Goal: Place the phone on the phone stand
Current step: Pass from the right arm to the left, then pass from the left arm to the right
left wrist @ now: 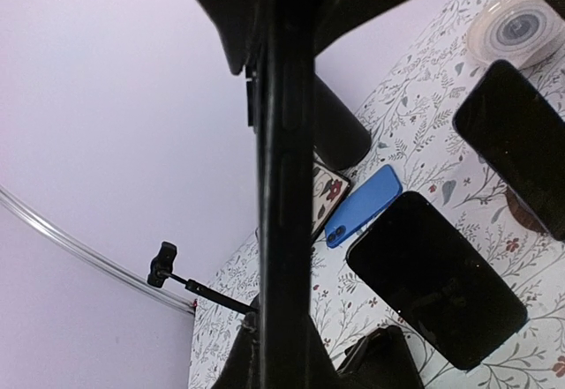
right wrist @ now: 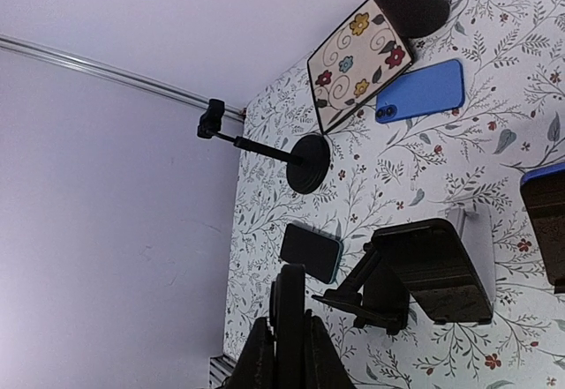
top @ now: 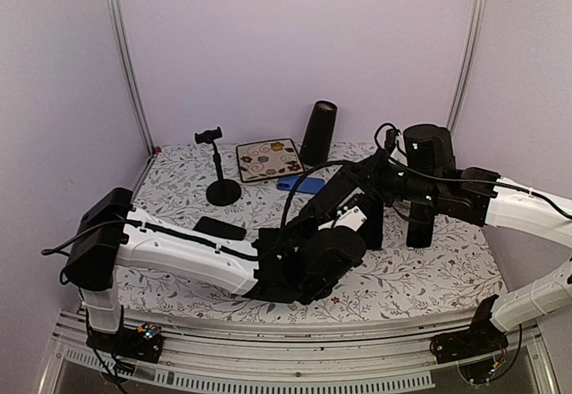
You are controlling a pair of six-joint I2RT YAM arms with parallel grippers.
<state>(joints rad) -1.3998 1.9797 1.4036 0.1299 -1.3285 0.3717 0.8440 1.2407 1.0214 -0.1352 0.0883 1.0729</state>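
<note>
My left gripper (left wrist: 282,314) is shut on a thin black phone (left wrist: 284,142), seen edge-on and running up the whole left wrist view. In the top view this gripper (top: 356,184) is raised over the middle of the table. My right gripper (right wrist: 291,274) has its fingers closed on something thin and dark. A black folding phone stand (right wrist: 424,270) stands on the cloth below and right of it, and also shows in the top view (top: 371,220). A slim black tripod stand with a clamp (top: 219,166) is at the back left (right wrist: 265,146).
A blue phone (top: 299,182) lies near a floral mat (top: 268,159) and a black cylinder (top: 317,132). A black phone in a teal case (right wrist: 309,250) lies left of centre (top: 219,227). Two black slabs (left wrist: 437,279) and a tape roll (left wrist: 516,23) lie near the left gripper.
</note>
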